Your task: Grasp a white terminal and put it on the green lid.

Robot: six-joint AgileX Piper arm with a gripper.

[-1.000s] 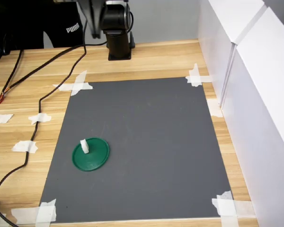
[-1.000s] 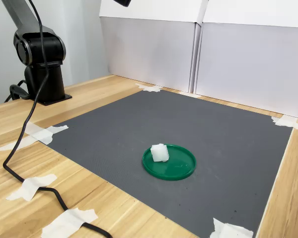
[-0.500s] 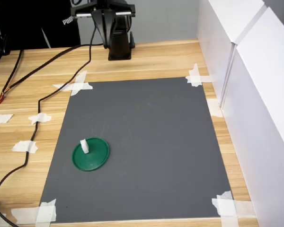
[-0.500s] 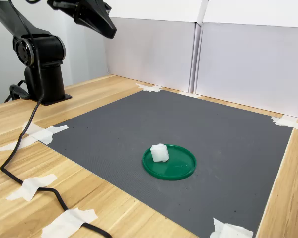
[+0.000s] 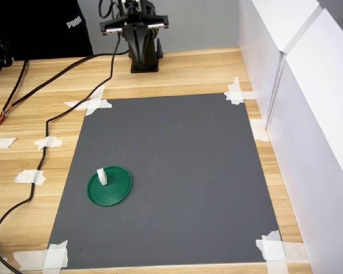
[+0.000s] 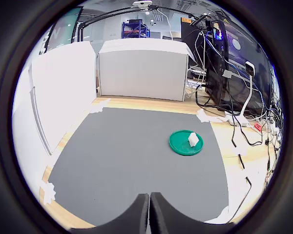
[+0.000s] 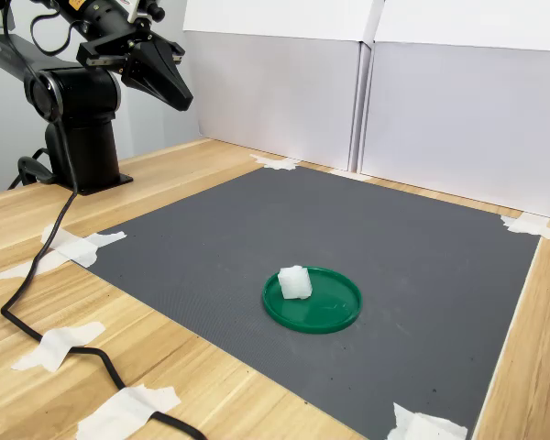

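The mat [image 5: 171, 171] carries the lid [image 5: 110, 186] near its front-left corner in the first exterior view, with the terminal [image 5: 102, 176] on the lid's rim. The gripper [image 7: 171, 90], jaws together and empty, hangs by the arm's base. The placing looks finished; nothing remains but parking.

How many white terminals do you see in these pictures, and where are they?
1. The white terminal stands on the green lid, near its rim, on the grey mat. None elsewhere in any view.
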